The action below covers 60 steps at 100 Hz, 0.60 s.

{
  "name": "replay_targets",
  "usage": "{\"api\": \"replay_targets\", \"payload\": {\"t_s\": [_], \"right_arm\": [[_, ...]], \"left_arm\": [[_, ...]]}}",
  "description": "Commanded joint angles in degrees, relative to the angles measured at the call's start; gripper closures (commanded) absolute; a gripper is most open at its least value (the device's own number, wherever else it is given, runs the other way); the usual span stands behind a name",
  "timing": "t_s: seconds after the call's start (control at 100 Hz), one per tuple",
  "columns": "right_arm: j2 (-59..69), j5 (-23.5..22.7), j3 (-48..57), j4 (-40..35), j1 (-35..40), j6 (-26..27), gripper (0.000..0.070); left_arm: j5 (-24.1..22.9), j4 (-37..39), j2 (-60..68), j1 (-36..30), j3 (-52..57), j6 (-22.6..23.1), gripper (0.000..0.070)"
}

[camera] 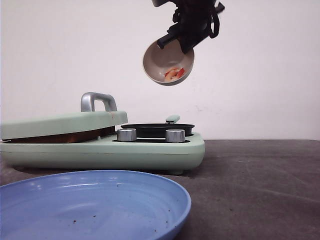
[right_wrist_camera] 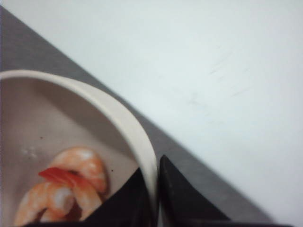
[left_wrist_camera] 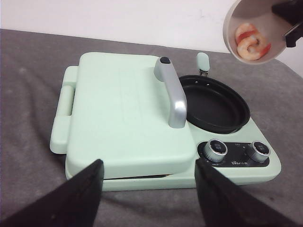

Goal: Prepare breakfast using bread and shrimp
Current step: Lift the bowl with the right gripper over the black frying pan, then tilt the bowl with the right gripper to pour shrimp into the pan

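Note:
High above the black frying pan (camera: 157, 130), my right gripper (camera: 175, 40) is shut on the rim of the beige bowl (camera: 167, 64), which is tipped with its mouth toward the front camera. Pinkish-orange shrimp (camera: 174, 74) lie against its lower wall; they also show in the right wrist view as shrimp (right_wrist_camera: 71, 189) inside the bowl (right_wrist_camera: 128, 123), and in the left wrist view as shrimp (left_wrist_camera: 250, 43). My left gripper (left_wrist_camera: 149, 182) is open and empty, held in front of the mint-green cooker (left_wrist_camera: 128, 113). The cooker's lid is down. The bread is out of view.
A large blue plate (camera: 90, 205) sits at the table's front edge, left of centre. The cooker has a silver lid handle (camera: 97, 101) and two silver knobs (camera: 150, 135) on its front. Dark grey tabletop (camera: 260, 185) extends to the right; a white wall stands behind.

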Motion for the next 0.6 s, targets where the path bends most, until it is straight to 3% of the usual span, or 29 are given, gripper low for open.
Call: {"api": "replay_targets", "payload": {"t_s": [0.0,0.12,0.27,0.47,0.59], "right_arm": [[1.1,2.6,1.1,3.0,1.0,-7.3,0.07],[1.7,6.1,1.1,6.4,1.6,-12.3,0.07],[1.9,3.3,1.1,5.8,1.6,-8.5,0.07],[2.0,-3.8,1.1,4.9,1.6,-4.1,0.07],[2.0,-3.8,1.1,4.7,1.5,-3.8,0.07]], "left_arm": [[-0.1,0.4,0.2,0.0,0.7,0.7,0.0387],[-0.1,0.4,0.2,0.0,0.7,0.7,0.0387],[-0.1,0.4,0.2,0.0,0.7,1.1,0.0388],[-0.1,0.4,0.2,0.0,0.7,1.1,0.0388],[-0.1,0.3,0.2,0.0,0.7,1.1,0.0388]]}}
